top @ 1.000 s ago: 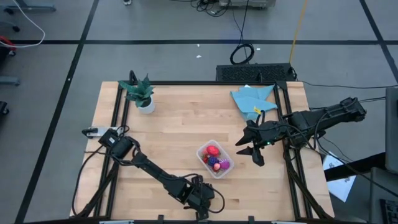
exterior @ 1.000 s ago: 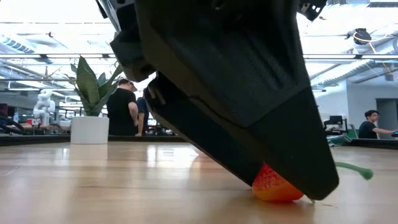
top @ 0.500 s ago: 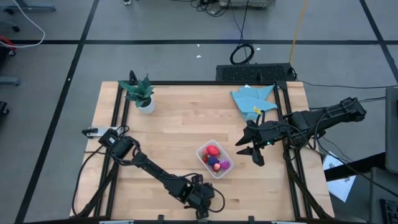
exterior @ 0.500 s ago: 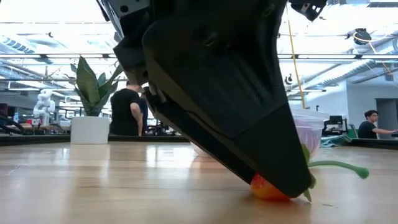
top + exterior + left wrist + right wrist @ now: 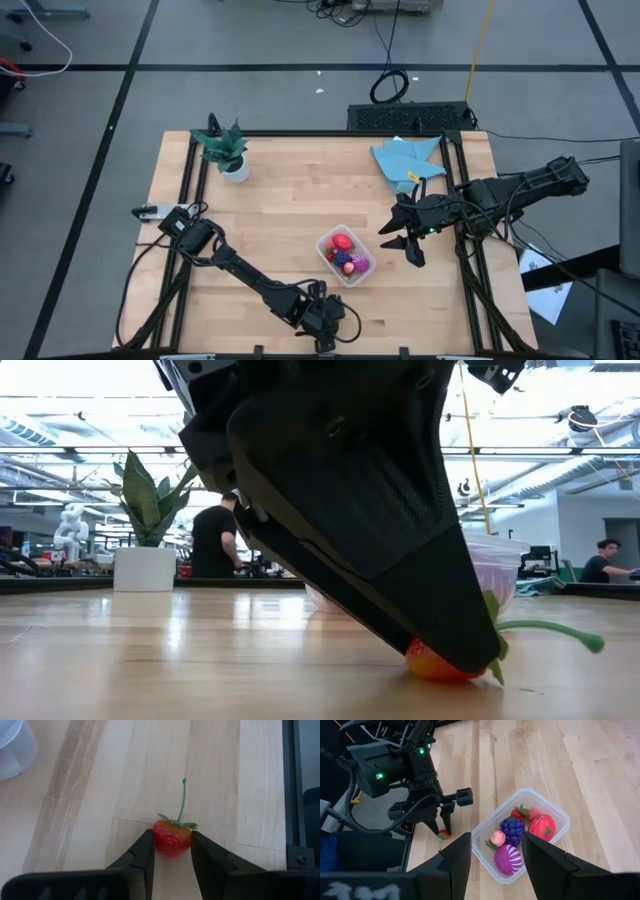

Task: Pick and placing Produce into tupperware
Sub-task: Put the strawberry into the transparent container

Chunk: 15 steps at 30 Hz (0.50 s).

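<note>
strawberry: a small red toy strawberry [image 5: 171, 838] with a bumpy skin, green leaf cap and thin curved green stem, sitting on the table between the left gripper [image 5: 171, 851] fingers, which press it from both sides
left gripper: down at the near edge of the wooden table [image 5: 280, 200], clamped on the strawberry
tupperware: a clear rounded-corner plastic tub [image 5: 555, 810] just beyond the left gripper, holding a knobbly dark purple grape cluster [image 5: 512, 829], a magenta striped piece [image 5: 508, 859], a smooth larger red piece [image 5: 542, 827] and a small pink berry [image 5: 497, 838]
right gripper: the right gripper [image 5: 403, 243] hangs just beside the tub, fingers spread apart
low view only: the strawberry's orange-red underside touching the wood under the dark finger
high and low views: a blue cloth [image 5: 405, 160] and a potted plant [image 5: 226, 150], both well apart from the left gripper
</note>
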Each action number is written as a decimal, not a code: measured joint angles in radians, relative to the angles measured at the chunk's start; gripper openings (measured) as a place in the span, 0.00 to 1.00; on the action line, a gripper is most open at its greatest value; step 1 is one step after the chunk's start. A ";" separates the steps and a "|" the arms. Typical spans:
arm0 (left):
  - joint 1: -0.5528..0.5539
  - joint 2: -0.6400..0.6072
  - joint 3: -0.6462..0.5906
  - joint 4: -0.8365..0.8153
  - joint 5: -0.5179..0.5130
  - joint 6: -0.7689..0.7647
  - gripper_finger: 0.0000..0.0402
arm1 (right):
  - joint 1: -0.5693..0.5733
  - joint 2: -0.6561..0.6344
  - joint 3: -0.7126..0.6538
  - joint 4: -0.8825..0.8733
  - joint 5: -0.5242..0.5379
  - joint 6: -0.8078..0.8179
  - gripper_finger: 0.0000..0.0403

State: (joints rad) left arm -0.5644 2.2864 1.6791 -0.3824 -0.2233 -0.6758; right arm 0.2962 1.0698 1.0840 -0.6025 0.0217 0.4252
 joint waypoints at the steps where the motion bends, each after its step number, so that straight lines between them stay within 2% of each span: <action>1: 0.000 0.000 0.000 0.000 -0.004 0.000 0.25 | 0.000 0.000 0.000 0.000 0.000 0.000 0.41; 9: 0.001 -0.002 0.019 -0.022 -0.009 0.004 0.25 | 0.000 0.000 0.000 0.000 0.000 0.000 0.41; 15: 0.003 -0.004 0.163 -0.245 -0.047 0.050 0.25 | 0.000 0.000 0.000 0.000 0.000 0.000 0.41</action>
State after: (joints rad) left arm -0.5617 2.2822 1.8426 -0.6278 -0.2700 -0.6258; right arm 0.2962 1.0695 1.0840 -0.6022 0.0216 0.4252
